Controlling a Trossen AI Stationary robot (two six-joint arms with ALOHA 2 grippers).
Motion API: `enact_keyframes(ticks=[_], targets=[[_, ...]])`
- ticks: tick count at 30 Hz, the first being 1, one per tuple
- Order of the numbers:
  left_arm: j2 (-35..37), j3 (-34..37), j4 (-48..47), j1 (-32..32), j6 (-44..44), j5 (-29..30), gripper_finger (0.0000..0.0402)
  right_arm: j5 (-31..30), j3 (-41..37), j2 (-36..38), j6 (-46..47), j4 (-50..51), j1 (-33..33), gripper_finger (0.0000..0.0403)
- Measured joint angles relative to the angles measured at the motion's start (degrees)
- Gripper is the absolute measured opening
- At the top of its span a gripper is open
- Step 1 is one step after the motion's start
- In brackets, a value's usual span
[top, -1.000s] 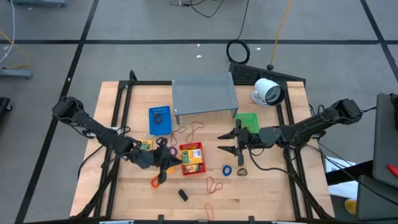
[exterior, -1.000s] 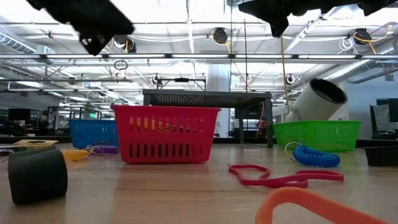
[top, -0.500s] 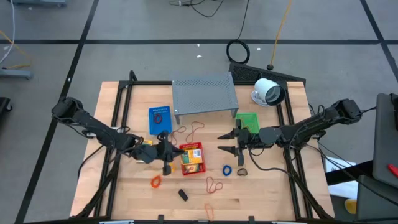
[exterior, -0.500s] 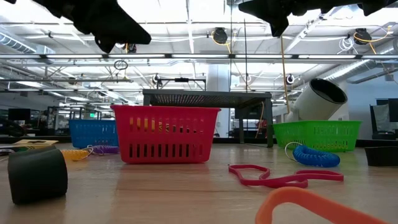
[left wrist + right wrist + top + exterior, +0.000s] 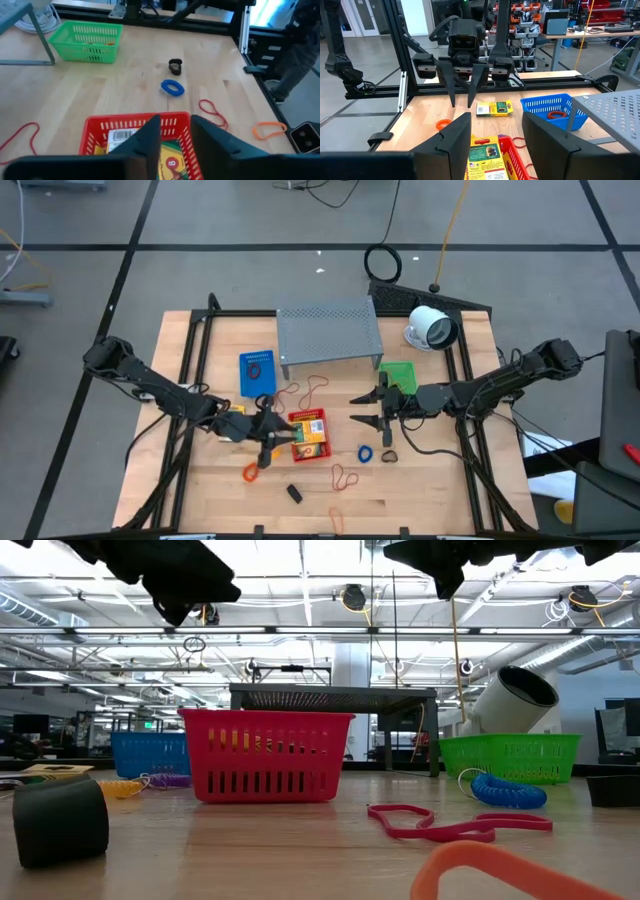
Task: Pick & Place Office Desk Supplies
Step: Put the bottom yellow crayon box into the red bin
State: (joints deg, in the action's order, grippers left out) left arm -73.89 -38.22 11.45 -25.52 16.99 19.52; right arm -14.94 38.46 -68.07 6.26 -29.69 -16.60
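Note:
My left gripper (image 5: pixel 272 442) (image 5: pixel 175 122) hovers open over the left rim of the red basket (image 5: pixel 326 436) (image 5: pixel 100 123), with nothing between its fingers. Yellow packets with green labels (image 5: pixel 170 160) lie in that basket. Another yellow packet (image 5: pixel 232 413) (image 5: pixel 494 108) lies flat on the table to the left of the basket. My right gripper (image 5: pixel 368 408) (image 5: pixel 495 125) stands open and level above the table, right of the red basket and near the green basket (image 5: pixel 397 375). It holds nothing.
Loose on the wood are an orange band (image 5: pixel 250 472), a red band (image 5: pixel 345 476), a blue coil (image 5: pixel 366 452), a black ring (image 5: pixel 388 455) and a black clip (image 5: pixel 294 493). Farther back stand a blue basket (image 5: pixel 257 373), the grey perforated shelf (image 5: pixel 330 330) and a white round device (image 5: pixel 432 328).
My left gripper has hardly moved and is still at the red basket's left rim. Its fingers have parted.

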Motion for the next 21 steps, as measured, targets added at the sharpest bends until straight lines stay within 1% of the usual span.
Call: enact_keyframes(ticks=[2, 4, 6, 9, 14, 21], targets=[[0.0, 0.0, -0.3, -0.2, 0.0, -0.2, 0.0142, 0.0, 0.0, 0.0, 0.0, 0.0, 0.0, 0.0166], [0.0, 0.0, -2.7, -0.3, -0.5, -1.8, 0.0156, 0.0, 0.0, 0.0, 0.0, 0.0, 0.0, 0.0166], [0.0, 0.0, -6.4, -0.4, -2.7, -3.5, 0.0165, 0.0, 0.0, 0.0, 0.0, 0.0, 0.0, 0.0166], [0.0, 0.0, -12.2, -0.4, -7.5, -3.0, 0.0172, 0.0, 0.0, 0.0, 0.0, 0.0, 0.0, 0.0166], [0.0, 0.0, -18.4, -0.4, -17.8, -0.4, 0.0173, 0.0, 0.0, 0.0, -1.0, 0.2, 0.0, 0.0166], [0.0, 0.0, -19.9, -0.4, -37.1, 5.2, 0.0173, 0.0, 0.0, 0.0, -2.7, 1.6, 0.0, 0.0166]])
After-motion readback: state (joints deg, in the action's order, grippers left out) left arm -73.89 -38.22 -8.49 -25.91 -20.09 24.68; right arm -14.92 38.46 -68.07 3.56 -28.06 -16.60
